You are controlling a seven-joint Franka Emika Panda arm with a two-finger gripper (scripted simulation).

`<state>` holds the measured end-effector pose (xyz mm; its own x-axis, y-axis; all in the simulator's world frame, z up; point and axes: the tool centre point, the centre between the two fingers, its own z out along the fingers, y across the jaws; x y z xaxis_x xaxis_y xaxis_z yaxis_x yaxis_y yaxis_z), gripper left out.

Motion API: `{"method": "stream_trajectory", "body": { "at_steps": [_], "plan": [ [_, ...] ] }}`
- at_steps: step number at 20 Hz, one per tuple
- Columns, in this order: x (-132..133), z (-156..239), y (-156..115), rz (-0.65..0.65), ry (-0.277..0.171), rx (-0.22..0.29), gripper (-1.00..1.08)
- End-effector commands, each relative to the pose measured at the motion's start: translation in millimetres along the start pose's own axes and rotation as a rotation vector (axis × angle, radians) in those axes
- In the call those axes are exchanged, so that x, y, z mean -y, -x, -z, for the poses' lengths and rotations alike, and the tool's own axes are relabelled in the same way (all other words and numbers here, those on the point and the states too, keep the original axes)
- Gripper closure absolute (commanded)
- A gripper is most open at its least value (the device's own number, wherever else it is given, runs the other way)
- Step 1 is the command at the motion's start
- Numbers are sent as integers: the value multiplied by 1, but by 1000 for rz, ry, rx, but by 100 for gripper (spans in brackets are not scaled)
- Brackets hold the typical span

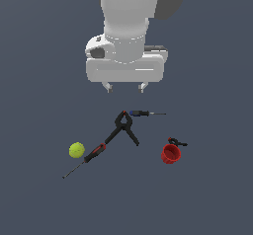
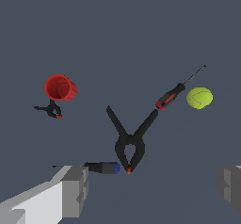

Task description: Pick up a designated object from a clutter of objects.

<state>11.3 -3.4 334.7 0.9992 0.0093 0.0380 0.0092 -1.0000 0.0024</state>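
The white, smooth-shelled gripper (image 1: 124,87) hangs above the flat, matte slate-grey tabletop (image 1: 39,199) with its two short grey fingers spread wide and nothing between them. The small bright red tapered cup with a ribbed wall (image 1: 171,154) stands upright toward the exterior view's right, its open mouth showing in the wrist view (image 2: 60,87). Touching or just beside its rim is a tiny black clamp with red tips (image 1: 177,141). Near the middle sprawls a large black spring clamp (image 1: 124,127), its two long handles splayed in a V and its jaws tipped red. A slim blue-and-black-handled screwdriver (image 1: 146,113) lies by the clamp's jaws. A red-and-black-handled screwdriver (image 1: 88,157) with a thin metal shaft lies diagonally, its handle end meeting one clamp handle. Just beside it sits a fuzzy-looking yellow-green ball (image 1: 76,150).
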Motion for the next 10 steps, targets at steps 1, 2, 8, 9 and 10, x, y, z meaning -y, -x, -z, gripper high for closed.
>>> {"method": "stream_trajectory", "body": {
  "at_steps": [1,2,8,9,10],
  "plan": [
    [0,0,0,0,0,0,-92],
    [0,0,0,-2,-1,-1,-92],
    [-17,16,-2,-55,-19,-18,-92],
    [-19,18,-2,-59,-20,-20,-92],
    [-20,19,-1,-60,-21,-20,-92]
  ]
}}
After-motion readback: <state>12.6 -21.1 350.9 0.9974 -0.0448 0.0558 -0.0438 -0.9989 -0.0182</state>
